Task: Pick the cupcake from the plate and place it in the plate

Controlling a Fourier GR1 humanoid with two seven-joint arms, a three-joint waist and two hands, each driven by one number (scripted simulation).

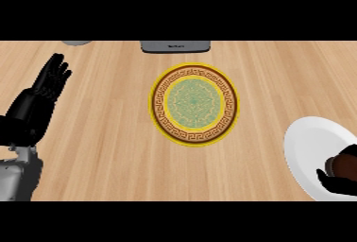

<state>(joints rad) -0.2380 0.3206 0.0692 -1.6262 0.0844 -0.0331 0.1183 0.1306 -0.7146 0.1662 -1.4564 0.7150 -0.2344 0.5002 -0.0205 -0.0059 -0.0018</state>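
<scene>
A white plate [310,149] lies at the right edge of the wooden counter. On it sits a dark brown cupcake [345,164], partly cut off by the view's edge. My right hand [338,184] shows only as black fingers curled at the cupcake's lower left and above it. A yellow plate [194,104] with a brown key-pattern ring and a green centre lies in the middle, bare. My left hand [43,90] rests open at the left edge, fingers straight and pointing up.
A grey flat device [175,46] sits at the far edge, above the yellow plate. A grey rounded object [77,42] peeks in at the top left. Bare wood lies between the two plates.
</scene>
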